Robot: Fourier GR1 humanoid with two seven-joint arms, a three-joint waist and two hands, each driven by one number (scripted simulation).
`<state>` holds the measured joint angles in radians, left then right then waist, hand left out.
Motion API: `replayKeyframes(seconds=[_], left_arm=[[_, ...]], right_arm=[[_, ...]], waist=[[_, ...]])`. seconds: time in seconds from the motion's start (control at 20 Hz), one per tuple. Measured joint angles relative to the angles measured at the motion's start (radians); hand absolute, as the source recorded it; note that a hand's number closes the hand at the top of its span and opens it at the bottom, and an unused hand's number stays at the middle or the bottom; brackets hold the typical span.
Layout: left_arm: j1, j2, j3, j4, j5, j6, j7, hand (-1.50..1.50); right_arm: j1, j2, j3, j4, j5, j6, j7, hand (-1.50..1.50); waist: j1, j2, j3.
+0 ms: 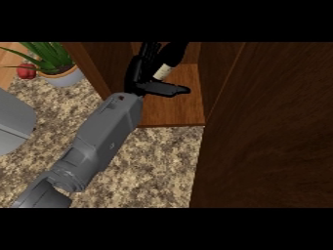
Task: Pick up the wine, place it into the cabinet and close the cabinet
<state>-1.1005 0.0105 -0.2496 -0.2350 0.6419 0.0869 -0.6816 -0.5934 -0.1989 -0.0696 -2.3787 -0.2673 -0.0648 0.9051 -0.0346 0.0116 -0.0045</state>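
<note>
Wine [170,59] in cabinet [176,105] w/ left hand [149,78] round it; plant [52,61] left of cabinet.

Surface [161,161]: speckled stone look, beige and brown granules, mottled, matt. Cabinet [270,136]: wood, dark reddish-brown door panel with faint vertical grain, low sheen; inner shelf [176,105] lighter orange-brown wood, smooth. Wine [170,56]: dark glass look, nearly black, with a pale paper-like label. Left hand [143,78]: black, smooth, plastic-like, slight sheen on the thumb; fingers [149,50] same finish. Forearm [104,136]: grey, smooth, matt casing. Plant pot [66,77]: pale grey, smooth. Grey object at left edge [3,124]: smooth, matt.
</note>
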Motion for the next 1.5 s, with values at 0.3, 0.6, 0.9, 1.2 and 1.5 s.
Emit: replayKeyframes(seconds=[0.3,0.6,0.9,1.2,1.5], left_arm=[[0.05,0.0,-0.023,-0.141,-0.029,0.021,0.056,-1.5],[0.132,-0.006,-0.11,-0.399,-0.06,0.098,0.165,-1.5],[0.279,-0.009,-0.229,-0.718,-0.07,0.252,0.29,-1.5],[0.431,0.013,-0.368,-1.012,-0.089,0.472,0.373,-1.5],[0.597,0.013,-0.481,-1.239,-0.124,0.621,0.389,-1.5]], right_arm=[[0.023,-0.016,0.001,-0.01,0.017,-0.017,0.019,-1.5],[0.045,-0.02,0.015,-0.017,0.026,-0.027,0.02,-1.5],[0.029,-0.035,0.014,-0.02,0.03,-0.035,0.028,-1.5],[0.013,-0.044,0.013,-0.017,0.032,-0.036,0.027,-1.5],[-0.005,-0.039,0.046,-0.018,0.055,-0.057,0.034,-1.5]], waist=[[0.032,-0.015,0.002],[0.049,-0.026,0.004],[0.049,-0.027,0.004],[0.046,-0.022,0.005],[0.044,-0.018,0.005]])
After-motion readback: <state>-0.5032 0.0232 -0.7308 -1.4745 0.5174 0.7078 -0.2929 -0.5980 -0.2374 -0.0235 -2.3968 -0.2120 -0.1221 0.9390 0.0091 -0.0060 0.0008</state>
